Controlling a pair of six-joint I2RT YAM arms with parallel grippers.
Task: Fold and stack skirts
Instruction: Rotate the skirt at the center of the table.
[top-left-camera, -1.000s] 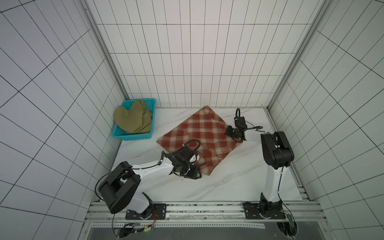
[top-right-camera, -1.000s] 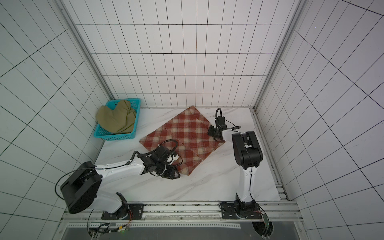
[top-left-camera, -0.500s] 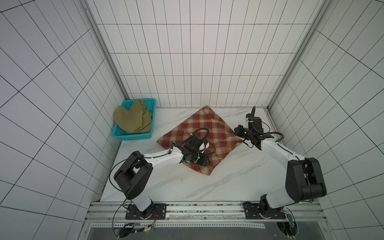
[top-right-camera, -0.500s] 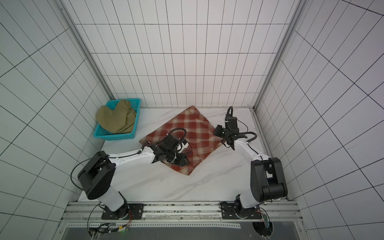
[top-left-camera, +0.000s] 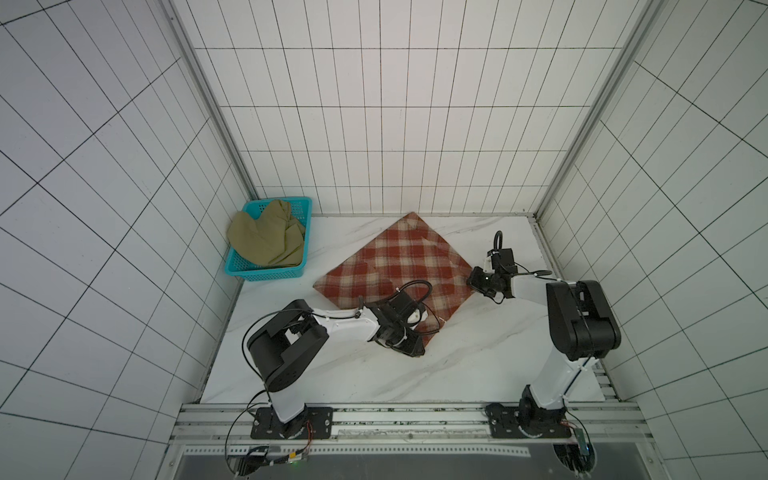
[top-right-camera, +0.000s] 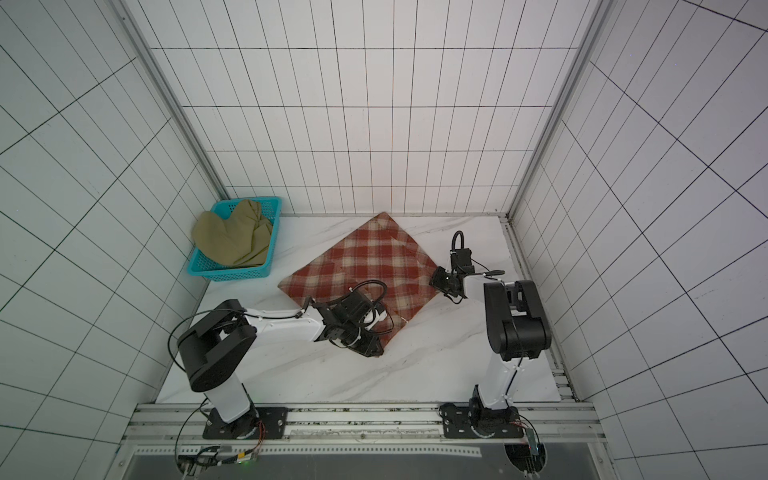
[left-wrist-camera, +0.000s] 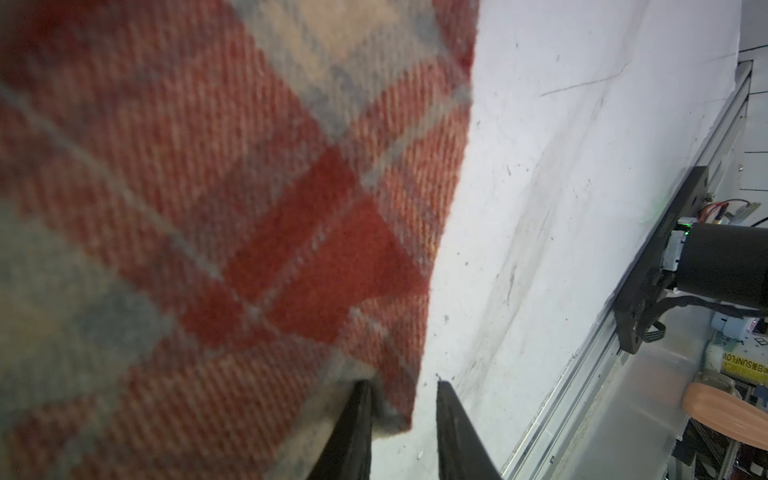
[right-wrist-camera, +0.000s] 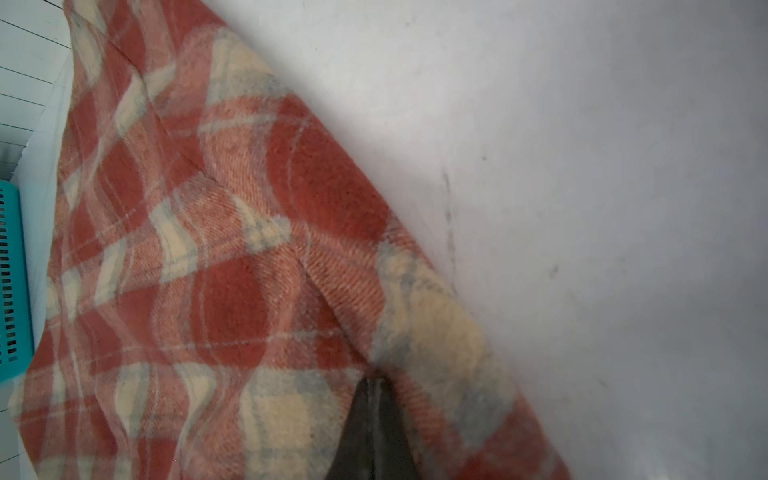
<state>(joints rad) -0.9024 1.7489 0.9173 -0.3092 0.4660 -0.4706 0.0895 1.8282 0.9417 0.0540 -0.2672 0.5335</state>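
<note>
Our left gripper (left-wrist-camera: 402, 386) has narrowed, jaws slightly apart around the plaid skirt (left-wrist-camera: 208, 208) corner; our right gripper (right-wrist-camera: 372, 388) pinches it.

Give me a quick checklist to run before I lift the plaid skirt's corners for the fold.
1. Left gripper around the near corner of the plaid skirt: ok, the corner lies between its fingers.
2. Left jaws clamped on cloth: not ok, a gap shows beside the fabric.
3. Right gripper shut at the skirt's corner on its own side: ok.
4. Right grip really holds cloth: cannot tell; fabric puckers at its tips.
5. Skirt spread flat on the table: ok, only slight creases.
6. Olive skirt in the basket, away from the fold: ok.
</note>
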